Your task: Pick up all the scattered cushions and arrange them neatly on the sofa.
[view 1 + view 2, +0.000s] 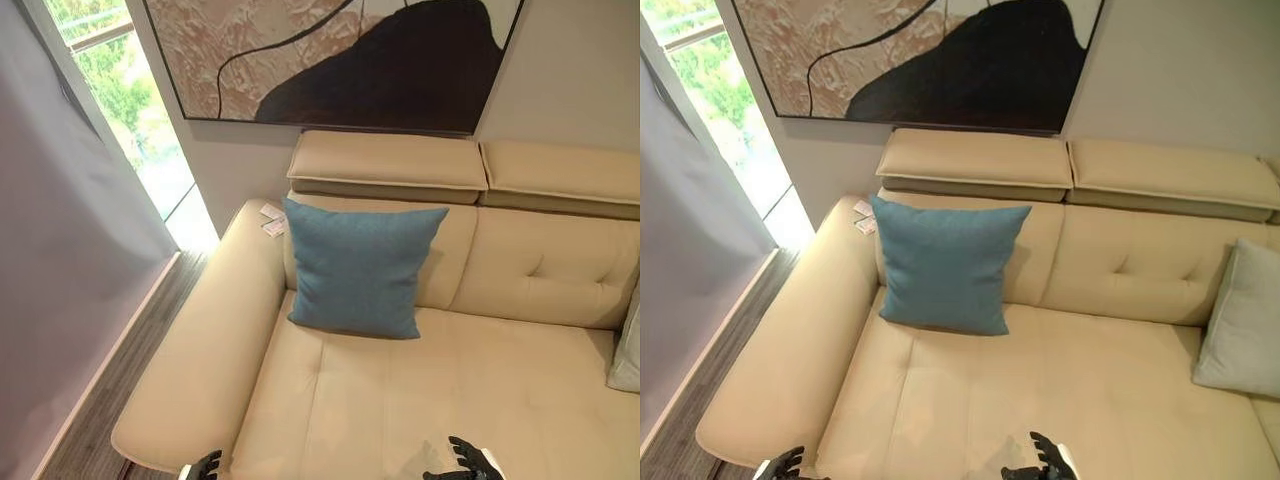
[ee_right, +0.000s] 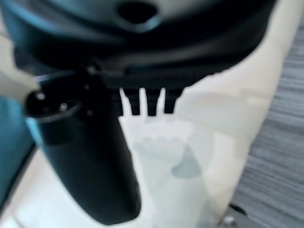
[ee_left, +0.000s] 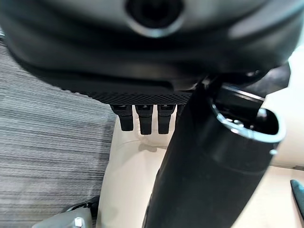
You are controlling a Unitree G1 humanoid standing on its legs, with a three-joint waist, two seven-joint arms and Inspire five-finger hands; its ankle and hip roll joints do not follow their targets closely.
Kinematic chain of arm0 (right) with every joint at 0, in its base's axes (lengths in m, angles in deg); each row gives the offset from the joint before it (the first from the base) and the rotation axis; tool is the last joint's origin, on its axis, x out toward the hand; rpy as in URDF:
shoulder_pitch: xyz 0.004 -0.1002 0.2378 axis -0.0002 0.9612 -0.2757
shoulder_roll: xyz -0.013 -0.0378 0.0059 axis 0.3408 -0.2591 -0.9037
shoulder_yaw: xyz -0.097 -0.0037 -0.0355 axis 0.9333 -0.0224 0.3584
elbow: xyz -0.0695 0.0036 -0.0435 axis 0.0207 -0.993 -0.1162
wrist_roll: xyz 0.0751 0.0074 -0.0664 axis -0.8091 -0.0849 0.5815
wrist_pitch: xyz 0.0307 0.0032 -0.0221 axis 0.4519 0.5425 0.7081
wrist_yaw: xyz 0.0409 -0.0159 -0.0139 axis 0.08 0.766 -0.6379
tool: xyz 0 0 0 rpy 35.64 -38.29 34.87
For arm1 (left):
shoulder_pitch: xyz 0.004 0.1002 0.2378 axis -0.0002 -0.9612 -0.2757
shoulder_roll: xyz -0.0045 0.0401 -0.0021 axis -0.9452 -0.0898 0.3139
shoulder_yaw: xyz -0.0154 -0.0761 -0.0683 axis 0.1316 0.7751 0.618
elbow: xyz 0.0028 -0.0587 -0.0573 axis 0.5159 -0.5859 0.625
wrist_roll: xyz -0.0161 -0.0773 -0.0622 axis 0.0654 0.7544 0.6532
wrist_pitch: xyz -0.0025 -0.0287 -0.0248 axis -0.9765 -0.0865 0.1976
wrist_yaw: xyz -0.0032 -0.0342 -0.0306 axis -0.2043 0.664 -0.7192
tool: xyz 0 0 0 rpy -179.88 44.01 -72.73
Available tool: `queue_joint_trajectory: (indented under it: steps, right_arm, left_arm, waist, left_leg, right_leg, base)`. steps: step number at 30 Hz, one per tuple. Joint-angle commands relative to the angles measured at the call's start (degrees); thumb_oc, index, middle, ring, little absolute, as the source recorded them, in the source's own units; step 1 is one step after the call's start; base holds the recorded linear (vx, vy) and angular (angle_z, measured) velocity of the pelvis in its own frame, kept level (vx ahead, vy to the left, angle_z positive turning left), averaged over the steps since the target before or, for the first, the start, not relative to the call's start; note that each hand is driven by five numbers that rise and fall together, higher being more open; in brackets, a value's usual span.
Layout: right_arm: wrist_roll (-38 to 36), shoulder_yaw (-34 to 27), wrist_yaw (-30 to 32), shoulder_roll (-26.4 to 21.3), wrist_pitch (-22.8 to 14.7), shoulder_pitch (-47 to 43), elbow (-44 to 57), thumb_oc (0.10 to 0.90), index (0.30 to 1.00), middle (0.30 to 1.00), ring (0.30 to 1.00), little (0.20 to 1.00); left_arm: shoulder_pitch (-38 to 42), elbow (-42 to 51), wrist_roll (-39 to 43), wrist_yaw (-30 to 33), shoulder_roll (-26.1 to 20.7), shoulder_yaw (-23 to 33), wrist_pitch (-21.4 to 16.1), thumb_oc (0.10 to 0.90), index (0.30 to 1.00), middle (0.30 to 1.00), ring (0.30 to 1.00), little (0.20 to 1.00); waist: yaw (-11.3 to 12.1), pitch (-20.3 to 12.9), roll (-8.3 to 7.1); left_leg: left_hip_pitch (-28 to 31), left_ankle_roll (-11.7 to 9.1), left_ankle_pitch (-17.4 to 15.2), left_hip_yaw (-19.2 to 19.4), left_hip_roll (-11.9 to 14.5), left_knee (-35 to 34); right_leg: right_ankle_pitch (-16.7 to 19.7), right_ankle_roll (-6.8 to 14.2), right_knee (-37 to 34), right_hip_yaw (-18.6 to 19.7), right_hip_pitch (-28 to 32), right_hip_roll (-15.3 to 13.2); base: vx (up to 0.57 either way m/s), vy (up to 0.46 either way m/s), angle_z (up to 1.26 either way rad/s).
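Sofa [image 1: 420,400]: we are seeing the blue cushion [image 1: 362,267] leaning upright against its backrest | grey cushion [image 1: 1243,322] lying at its far end | left hand [image 1: 207,466] and right hand [image 1: 468,460] hovering over its front, fingers straight, holding nothing.

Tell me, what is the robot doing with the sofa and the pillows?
Right now the robot is holding nothing. Its left hand and right hand hang open, low over the front of the cream sofa. A blue cushion stands upright against the sofa's back, near the armrest. A pale grey cushion leans at the other end of the seat. Both cushions are already on the sofa, and neither hand touches them.
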Motion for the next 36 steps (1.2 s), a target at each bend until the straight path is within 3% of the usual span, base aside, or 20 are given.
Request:
queue_joint_trajectory:
  steps: [1, 4, 8, 10, 13, 15, 16, 17, 22, 23, 25, 26, 30, 31, 34, 36]
  right_arm:
    - [0.6, -0.4, 1.1, -1.9, -1.8, -5.1, 1.3, 0.8, 0.9, 0.9, 0.9, 0.9]
    - [0.7, -0.7, 1.6, -2.5, -1.6, -5.8, 1.0, 0.8, 0.9, 0.9, 0.9, 0.9]
    - [2.0, -0.8, 1.6, -2.6, -1.2, -6.1, -1.0, 0.8, 0.9, 0.9, 0.9, 0.9]
    - [2.2, -1.0, 1.4, -2.4, -0.8, -6.5, -2.7, 0.8, 0.9, 0.9, 0.9, 0.9]
    - [2.0, -1.4, 1.6, -2.2, -0.5, -6.9, -3.3, 0.8, 0.9, 0.9, 0.9, 0.9]
    - [2.7, -1.5, 2.3, -2.0, 0.1, -7.9, -4.3, 0.8, 0.9, 0.9, 0.9, 0.9]
    - [2.7, -1.5, 2.3, -2.0, 0.1, -7.9, -4.3, 0.8, 0.9, 0.9, 0.9, 0.9]
    - [3.2, -1.2, 2.4, -1.8, 0.5, -8.6, -5.1, 0.8, 0.9, 0.9, 0.9, 0.9]
    - [4.2, -1.2, 2.7, -1.0, 1.5, -10.3, -6.1, 0.8, 0.9, 0.9, 0.9, 0.9]
    - [4.0, -1.1, 2.6, -0.4, 1.9, -11.0, -6.8, 0.8, 0.9, 0.9, 0.9, 0.9]
    - [3.4, -0.8, 2.5, -0.1, 2.1, -11.1, -8.2, 0.8, 0.9, 0.9, 0.9, 0.9]
    - [3.4, -0.8, 2.5, -0.1, 2.1, -11.1, -8.2, 0.8, 0.9, 0.9, 0.9, 0.9]
    - [2.4, -0.6, 2.0, 0.8, 2.3, -11.0, -10.3, 0.8, 0.9, 0.9, 0.9, 0.9]
    - [2.4, -0.6, 2.0, 0.9, 2.3, -11.1, -10.9, 0.8, 0.9, 0.9, 0.9, 0.9]
    - [2.5, -0.6, 2.1, 1.2, 2.3, -10.9, -10.9, 0.8, 0.9, 0.9, 0.9, 0.9]
    - [2.3, -0.2, 2.4, 1.6, 2.6, -11.7, -11.7, 0.8, 0.9, 0.9, 0.9, 0.9]
  left_arm:
    - [5.4, 0.8, -1.3, 1.6, -2.5, -0.3, -2.5, 0.8, 0.9, 0.9, 0.9, 0.9]
    - [5.3, -0.1, -1.5, 1.4, -1.9, -0.5, -2.4, 0.8, 0.9, 0.9, 0.9, 0.9]
    - [4.8, -2.0, -3.1, 0.7, -1.1, -1.0, -2.2, 0.8, 0.9, 0.9, 0.9, 0.9]
    - [5.6, -3.1, -3.5, 0.6, -1.0, -1.5, -2.2, 0.8, 0.9, 0.9, 0.9, 0.9]
    - [5.9, -2.5, -3.8, 0.8, -0.8, -2.1, -2.1, 0.8, 0.9, 0.9, 0.9, 0.9]
    - [6.5, -2.8, -3.9, 0.9, -0.8, -2.1, -2.0, 0.8, 0.9, 0.9, 0.9, 0.9]
    - [6.6, -2.9, -3.9, 0.9, -0.8, -2.1, -2.0, 0.8, 0.9, 0.9, 0.9, 0.9]
    - [7.1, -3.0, -3.7, 1.4, -0.8, -2.0, -2.2, 0.8, 0.9, 0.9, 0.9, 0.9]
    - [7.6, -4.3, -3.1, 1.9, -1.1, -1.0, -1.9, 0.8, 0.9, 0.9, 0.9, 0.9]
    - [8.6, -4.9, -3.4, 2.0, -1.9, -1.1, -1.6, 0.8, 0.9, 0.9, 0.9, 0.9]
    - [9.2, -5.3, -3.7, 1.9, -2.4, -1.4, -1.4, 0.8, 0.9, 0.9, 0.9, 0.9]
    - [9.2, -5.3, -3.7, 1.9, -2.3, -1.4, -1.5, 0.8, 0.9, 0.9, 0.9, 0.9]
    - [9.0, -6.7, -2.9, 1.4, -2.5, -1.3, -0.6, 0.8, 0.9, 0.9, 0.9, 0.9]
    - [8.9, -6.8, -2.9, 1.3, -2.5, -1.2, -0.5, 0.8, 0.9, 0.9, 0.9, 0.9]
    - [8.2, -7.0, -2.8, 1.3, -2.3, -1.2, -0.5, 0.8, 0.9, 0.9, 0.9, 0.9]
    - [8.3, -7.2, -1.8, 1.7, -1.7, -1.2, -0.4, 0.8, 0.9, 0.9, 0.9, 0.9]
  waist:
    - [1.1, 5.0, -4.19]
    - [0.9, 5.2, -5.28]
    - [-0.5, 3.8, -5.05]
    - [-1.7, 3.1, -4.17]
    - [-2.7, 3.0, -3.49]
    - [-2.7, 2.8, -3.41]
    - [-2.7, 2.8, -3.41]
    - [-2.0, 3.4, -3.86]
    - [-1.5, 4.8, -4.43]
    - [-1.9, 6.0, -4.29]
    - [-1.6, 5.9, -4.38]
    - [-1.5, 6.0, -4.36]
    - [0.6, 4.5, -3.76]
    - [1.0, 3.9, -3.65]
    - [2.5, 3.3, -4.47]
    - [3.3, 1.6, -5.2]
  left_leg:
    - [-1.0, -2.0, -8.5, 2.7, -0.2, 9.4]
    - [-0.6, -1.5, -14.0, 2.2, -0.9, 17.9]
    - [4.0, -1.4, -15.6, 2.0, -0.3, 21.4]
    - [9.4, -2.3, -15.8, 1.2, -0.3, 18.7]
    - [11.6, -2.1, -17.0, 1.5, -0.6, 14.7]
    - [13.3, -0.6, -20.3, 1.0, -2.6, 8.9]
    - [13.3, -0.5, -20.2, 1.0, -2.7, 8.8]
    - [12.8, 0.5, -20.8, -0.7, -4.5, 8.3]
    - [11.9, 2.0, -20.2, -1.4, -6.5, 6.9]
    - [10.4, 2.9, -19.5, -1.9, -6.7, 7.6]
    - [8.5, 3.8, -18.4, -2.4, -7.2, 8.0]
    - [8.6, 3.8, -18.5, -2.4, -7.2, 8.0]
    - [5.7, 5.0, -15.3, -2.9, -6.3, 6.7]
    - [5.1, 5.0, -14.6, -2.6, -5.9, 6.3]
    - [4.5, 4.8, -13.8, -2.0, -6.0, 5.7]
    - [4.1, 4.0, -12.1, -0.9, -5.4, 3.6]
  right_leg:
    - [-2.8, 1.4, 0.4, -0.6, -1.6, -1.1]
    - [-1.6, 1.1, 0.4, -0.8, -3.2, -2.2]
    - [-0.4, 1.2, 0.4, -1.4, -4.9, -2.5]
    - [1.1, 1.6, 0.6, -2.2, -6.2, -2.4]
    - [2.3, 2.1, 1.1, -2.8, -7.5, -2.6]
    - [4.2, 3.4, 1.5, -2.6, -9.6, -3.7]
    - [4.2, 3.4, 1.5, -2.6, -9.6, -3.7]
    - [5.4, 4.0, 1.9, -2.6, -10.8, -4.5]
    - [6.7, 6.2, 4.2, -1.6, -13.5, -6.4]
    - [5.3, 6.6, 8.3, 3.9, -14.9, -5.6]
    - [3.3, 5.7, 10.8, 6.8, -14.2, -4.8]
    - [3.2, 5.7, 10.9, 6.8, -14.2, -4.8]
    - [-3.8, 3.2, 20.8, 6.5, -10.0, -2.3]
    - [-4.1, 3.2, 21.8, 6.0, -8.8, -2.3]
    - [-4.6, 3.0, 18.8, 4.9, -4.7, -3.1]
    - [-4.9, 3.5, 13.1, 4.3, -2.0, -3.0]
  base:
    - [-0.28, -0.039, 0.29]
    - [-0.19, 0.007, 0.19]
    - [-0.09, 0.062, 0.06]
    - [-0.13, 0.129, 0.17]
    - [-0.12, 0.116, 0.39]
    - [-0.21, 0.188, 0.2]
    - [-0.31, 0.215, -0.11]
    - [-0.17, 0.101, -0.12]
    - [-0.29, 0.145, -0.19]
    - [-0.31, 0.099, -0.09]
    - [-0.27, 0.078, -0.02]
    - [-0.14, 0.039, -0.04]
    - [-0.17, 0.032, 0.12]
    - [-0.12, -0.006, -0.02]
    - [-0.13, -0.077, 0.07]
    - [-0.08, -0.102, -0.22]
